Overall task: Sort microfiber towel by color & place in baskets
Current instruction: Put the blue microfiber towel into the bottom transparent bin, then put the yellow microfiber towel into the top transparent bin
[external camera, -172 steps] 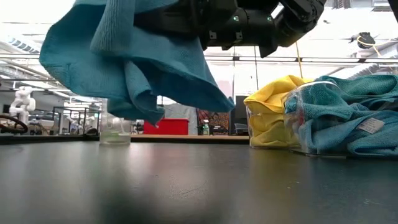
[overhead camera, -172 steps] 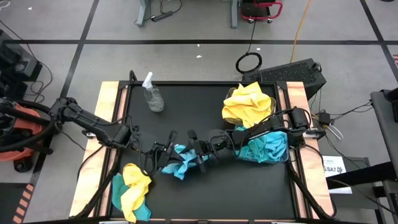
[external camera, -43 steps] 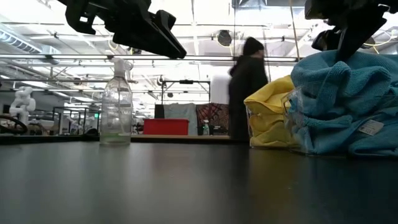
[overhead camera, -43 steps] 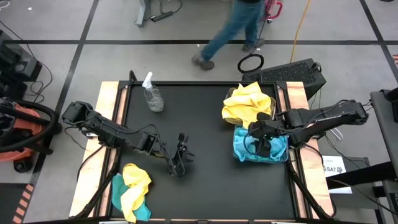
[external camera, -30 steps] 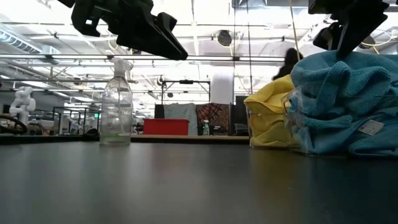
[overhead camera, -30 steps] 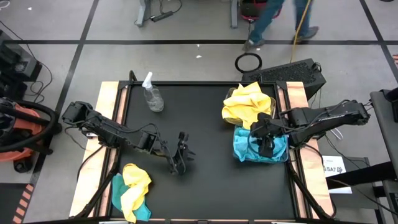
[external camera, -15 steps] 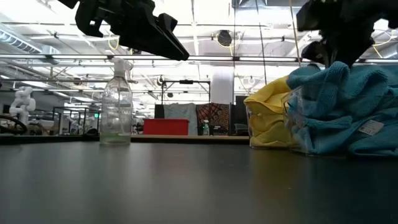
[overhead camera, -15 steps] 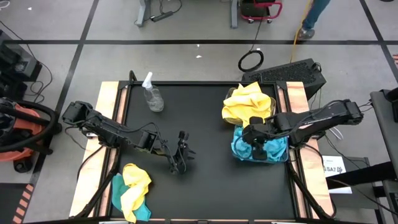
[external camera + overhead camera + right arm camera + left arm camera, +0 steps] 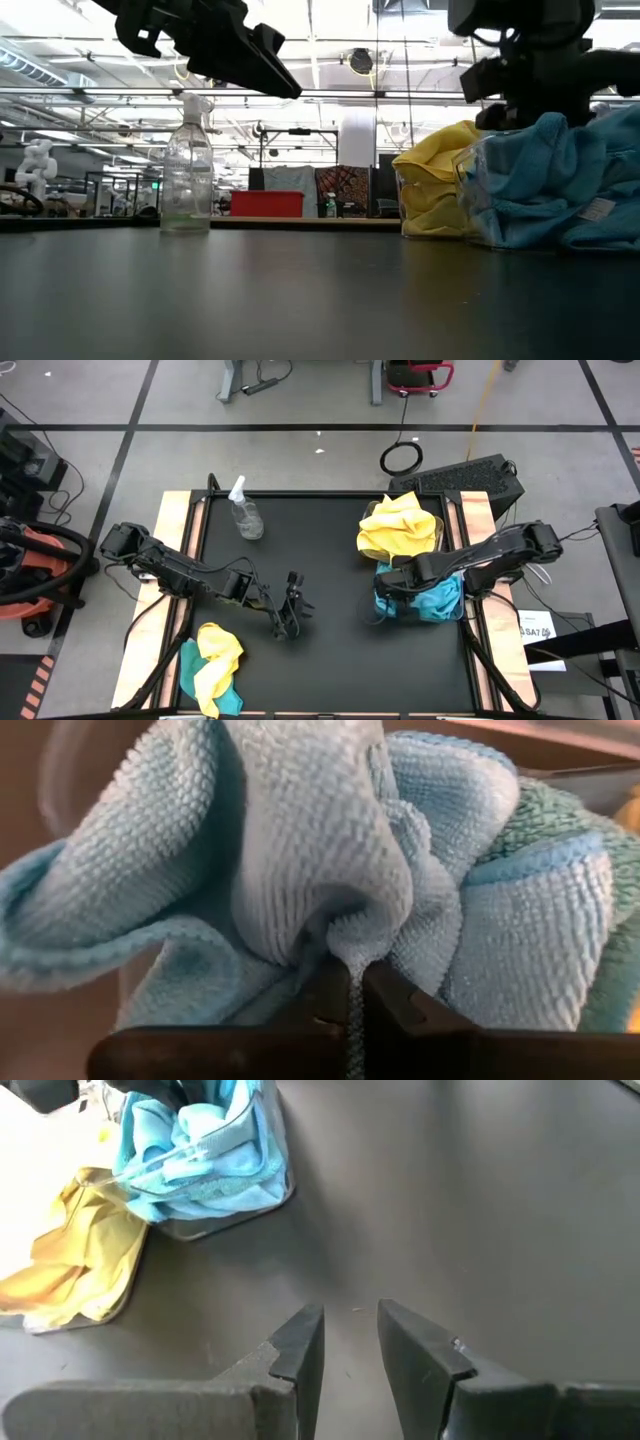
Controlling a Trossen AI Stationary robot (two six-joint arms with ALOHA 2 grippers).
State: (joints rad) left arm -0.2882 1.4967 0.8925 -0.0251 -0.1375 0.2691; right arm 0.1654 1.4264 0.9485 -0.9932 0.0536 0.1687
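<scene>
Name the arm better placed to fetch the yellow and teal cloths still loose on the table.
Left: its open gripper hangs near that loose yellow-and-teal pile; the right gripper is pinching teal cloth at the baskets.

Your high view looks straight down on the whole counter (image 9: 330, 650) and both arms, while your low view sits at counter height and faces level across it into the room, so both share the spray bottle (image 9: 245, 515) and the two bins of yellow towels (image 9: 398, 525) and blue towels (image 9: 440, 600). Your left wrist view looks down past its own fingers (image 9: 300, 1342) at bare counter, with those same two bins farther off. Your right wrist view is pressed right up against the blue towels, which fill nearly all of it.
</scene>
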